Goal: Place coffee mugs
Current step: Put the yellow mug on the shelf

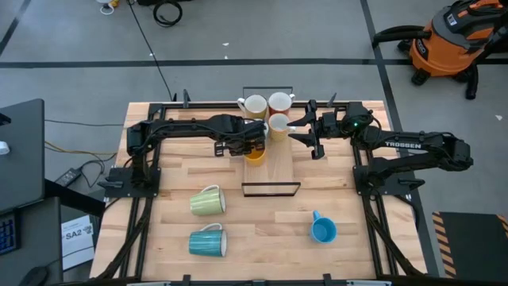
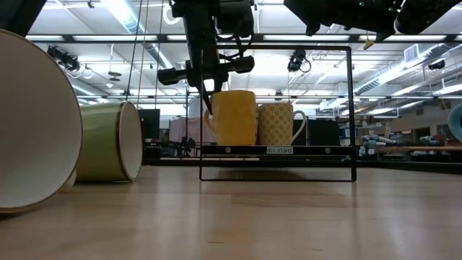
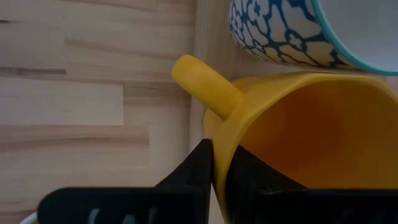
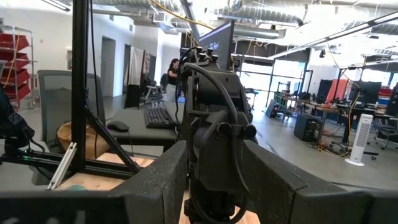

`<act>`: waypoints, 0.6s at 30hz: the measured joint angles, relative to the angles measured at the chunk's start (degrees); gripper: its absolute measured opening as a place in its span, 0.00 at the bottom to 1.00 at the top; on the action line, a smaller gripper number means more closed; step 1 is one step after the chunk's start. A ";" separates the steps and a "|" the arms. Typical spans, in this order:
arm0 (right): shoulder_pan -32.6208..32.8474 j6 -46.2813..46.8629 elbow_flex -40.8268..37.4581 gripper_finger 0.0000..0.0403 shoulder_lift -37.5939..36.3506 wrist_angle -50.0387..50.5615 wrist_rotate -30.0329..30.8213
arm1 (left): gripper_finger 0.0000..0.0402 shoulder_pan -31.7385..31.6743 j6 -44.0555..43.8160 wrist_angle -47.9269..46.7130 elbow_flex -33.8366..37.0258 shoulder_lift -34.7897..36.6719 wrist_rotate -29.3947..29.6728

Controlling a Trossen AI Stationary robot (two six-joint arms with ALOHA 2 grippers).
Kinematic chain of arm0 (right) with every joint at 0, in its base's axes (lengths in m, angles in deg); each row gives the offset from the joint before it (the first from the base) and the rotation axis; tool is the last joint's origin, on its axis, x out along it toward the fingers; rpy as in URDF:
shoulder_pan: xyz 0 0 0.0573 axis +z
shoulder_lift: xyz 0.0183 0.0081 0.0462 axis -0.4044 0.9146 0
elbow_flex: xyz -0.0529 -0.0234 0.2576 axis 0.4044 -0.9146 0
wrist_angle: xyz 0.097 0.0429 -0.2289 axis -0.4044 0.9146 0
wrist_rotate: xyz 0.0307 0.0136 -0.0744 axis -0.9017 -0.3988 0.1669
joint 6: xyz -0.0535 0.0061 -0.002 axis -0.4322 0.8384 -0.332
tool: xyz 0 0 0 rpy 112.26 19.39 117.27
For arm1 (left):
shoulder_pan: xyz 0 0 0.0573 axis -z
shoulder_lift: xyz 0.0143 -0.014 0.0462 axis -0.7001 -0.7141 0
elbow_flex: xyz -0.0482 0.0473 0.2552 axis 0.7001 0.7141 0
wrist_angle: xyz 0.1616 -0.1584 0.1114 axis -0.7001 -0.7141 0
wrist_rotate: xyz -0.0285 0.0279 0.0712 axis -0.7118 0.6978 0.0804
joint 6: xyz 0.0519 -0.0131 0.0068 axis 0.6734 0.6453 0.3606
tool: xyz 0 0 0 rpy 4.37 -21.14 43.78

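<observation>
My arms are black all over — tubes, joint housings and brackets alike, with a dull matte finish. The right arm (image 1: 413,151) wears white block letters, TROSSEN, along its forearm, and a small green light glows on the housing near its wrist. The left arm (image 1: 190,129) is the same dark build, thick rounded segments ending in a boxy wrist block. Black cable loops over my joints; from the right wrist view a bundle of it curves across a rounded housing studded with round caps. My fingers (image 3: 202,171) are flat black wedges that taper to thin edges — plain, with no markings that I can make out.
</observation>
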 joint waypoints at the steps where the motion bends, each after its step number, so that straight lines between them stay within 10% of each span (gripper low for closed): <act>1: 0.00 -0.01 0.00 0.40 0.01 0.00 0.00 | 0.10 0.00 0.00 0.00 0.00 0.00 0.00; 18: 0.00 -0.01 0.00 0.40 0.01 0.00 0.00 | 0.25 0.00 -0.09 0.18 -0.02 0.28 0.00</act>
